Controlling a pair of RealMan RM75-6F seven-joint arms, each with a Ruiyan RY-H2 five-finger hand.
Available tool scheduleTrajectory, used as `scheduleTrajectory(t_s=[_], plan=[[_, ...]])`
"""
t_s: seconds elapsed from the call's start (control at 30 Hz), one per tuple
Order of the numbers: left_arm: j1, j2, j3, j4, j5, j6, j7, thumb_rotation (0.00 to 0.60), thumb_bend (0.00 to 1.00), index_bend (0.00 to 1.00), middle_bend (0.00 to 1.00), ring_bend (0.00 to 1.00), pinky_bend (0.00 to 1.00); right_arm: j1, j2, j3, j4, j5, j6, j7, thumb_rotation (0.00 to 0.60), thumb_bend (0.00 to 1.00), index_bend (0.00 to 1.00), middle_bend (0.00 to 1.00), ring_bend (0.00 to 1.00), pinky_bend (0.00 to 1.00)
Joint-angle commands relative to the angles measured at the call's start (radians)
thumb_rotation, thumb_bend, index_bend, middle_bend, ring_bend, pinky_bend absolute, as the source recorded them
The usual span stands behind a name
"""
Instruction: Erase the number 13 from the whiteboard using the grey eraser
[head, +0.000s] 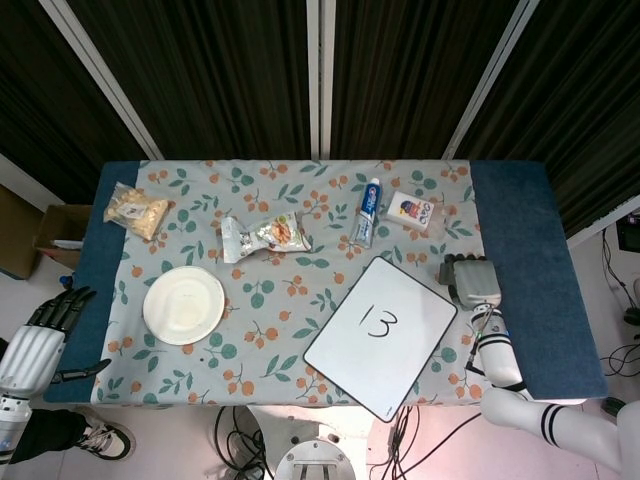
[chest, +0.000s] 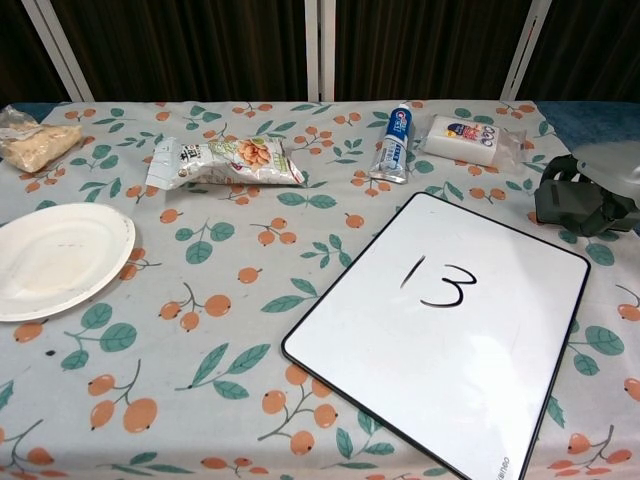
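The whiteboard (head: 380, 335) lies tilted on the floral cloth, front right of centre, with a black 13 (chest: 438, 282) written on it. My right hand (head: 477, 283) sits just off the board's right corner, its dark fingers (chest: 590, 205) curled around the dark grey eraser (chest: 556, 203). The eraser is beside the board, not over it, and I cannot tell whether it is clear of the cloth. The hand covers most of it from above. My left hand (head: 45, 322) hangs off the table's front left edge, fingers spread, holding nothing.
A toothpaste tube (head: 367, 226) and a wrapped soap bar (head: 414, 212) lie behind the board. Further left are a snack bag (head: 265, 236), a white paper plate (head: 183, 305) and a clear bag of crackers (head: 136, 212). Blue table edges flank the cloth.
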Motion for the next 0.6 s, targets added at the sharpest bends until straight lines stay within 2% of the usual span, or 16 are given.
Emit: scheduleTrajectory(t_s=[0.03,0.33,0.47,0.6], plan=[[-0.001,-0.001,0.000,0.001,-0.001,-0.002,-0.002,0.435,0.06,0.09,0.09,0.08,0.19,-0.005,-0.006,0.003,0.010,-0.018,0.013,0.011,0.600,0.45,0.59,0.50,0.39,0.48],[-0.002,0.000,0.002,0.003,-0.002,-0.006,-0.004,0.436,0.06,0.09,0.09,0.08,0.19,-0.015,0.015,0.014,-0.019,-0.080,0.015,0.071,0.600,0.48,0.65,0.57,0.47,0.55],[0.000,0.002,0.001,0.001,-0.003,-0.004,-0.003,0.437,0.06,0.09,0.09,0.08,0.19,-0.021,0.079,-0.001,-0.118,-0.186,0.019,0.131,0.600,0.48,0.69,0.59,0.50,0.60],[-0.002,0.004,0.001,-0.004,-0.004,-0.007,-0.003,0.434,0.06,0.09,0.09,0.08,0.19,-0.014,0.209,-0.046,-0.292,-0.297,-0.046,0.187,0.600,0.48,0.73,0.62,0.53,0.62]])
